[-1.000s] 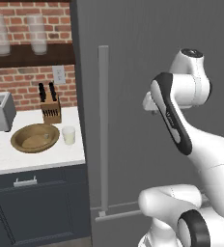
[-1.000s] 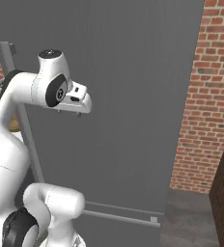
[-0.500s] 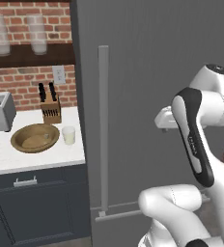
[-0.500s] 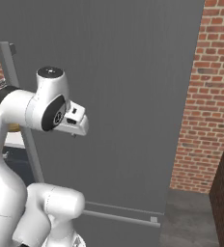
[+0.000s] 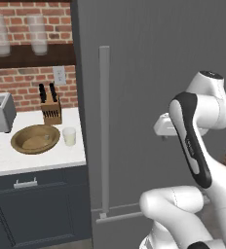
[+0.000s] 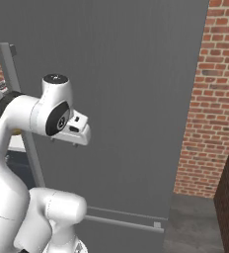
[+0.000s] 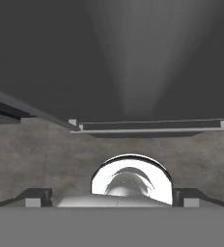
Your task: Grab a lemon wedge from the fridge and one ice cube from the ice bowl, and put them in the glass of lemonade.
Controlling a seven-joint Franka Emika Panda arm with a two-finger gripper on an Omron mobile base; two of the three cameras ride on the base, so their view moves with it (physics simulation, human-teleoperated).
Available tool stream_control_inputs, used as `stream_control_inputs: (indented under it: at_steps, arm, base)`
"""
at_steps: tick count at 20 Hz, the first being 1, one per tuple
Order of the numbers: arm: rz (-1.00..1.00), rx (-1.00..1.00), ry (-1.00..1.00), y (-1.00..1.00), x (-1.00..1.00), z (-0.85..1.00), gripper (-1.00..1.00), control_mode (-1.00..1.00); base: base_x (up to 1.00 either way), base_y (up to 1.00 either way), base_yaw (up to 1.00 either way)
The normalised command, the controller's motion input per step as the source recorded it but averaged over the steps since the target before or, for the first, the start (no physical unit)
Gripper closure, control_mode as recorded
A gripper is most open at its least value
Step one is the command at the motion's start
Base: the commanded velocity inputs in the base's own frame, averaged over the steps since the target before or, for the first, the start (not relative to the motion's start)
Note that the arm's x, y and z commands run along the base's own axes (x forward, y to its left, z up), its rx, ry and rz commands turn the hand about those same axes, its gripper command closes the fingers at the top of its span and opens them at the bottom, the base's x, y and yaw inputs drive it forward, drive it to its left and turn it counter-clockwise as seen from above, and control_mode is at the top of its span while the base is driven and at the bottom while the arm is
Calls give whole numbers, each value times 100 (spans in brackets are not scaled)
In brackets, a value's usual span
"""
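Arm dropped lower vs a sec ago, in front of the fridge point(image 5: 134, 73) door. Fridge was shut, wedge unseen. Left of fridge: bowl point(image 5: 35, 139), lemonade glass point(image 5: 69, 136) just right of it. Gripper point(image 7: 113, 198) jaws spread, empty. Nothing fetched yet.

A home kitchen: tall dark grey fridge point(image 5: 149, 87) against red brick wall point(image 6: 212, 94), white counter point(image 5: 3, 158) over navy cabinets point(image 5: 37, 204), with toaster point(image 5: 0, 113), knife block point(image 5: 50, 110) and wooden ice bowl point(image 5: 35, 139) near its back edge.
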Motion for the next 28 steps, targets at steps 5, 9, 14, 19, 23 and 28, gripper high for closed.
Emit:
stream_control_inputs:
  at_steps: [5,9,14,19,23,28]
  arm:
    - [-5,-1,0,52,0,-5,-100,100]
    - [0,0,0,0,0,0,-100,100]
    - [0,0,0,0,0,0,-100,100]
    - [0,0,0,0,0,0,-100,100]
    - [0,0,0,0,0,0,-100,100]
    - [0,0,0,0,0,0,-100,100]
  base:
    - [0,33,-1]
    - [0,95,-4]
    - [0,100,-7]
    - [36,97,-31]
    - [22,38,-57]
    - [18,1,-30]
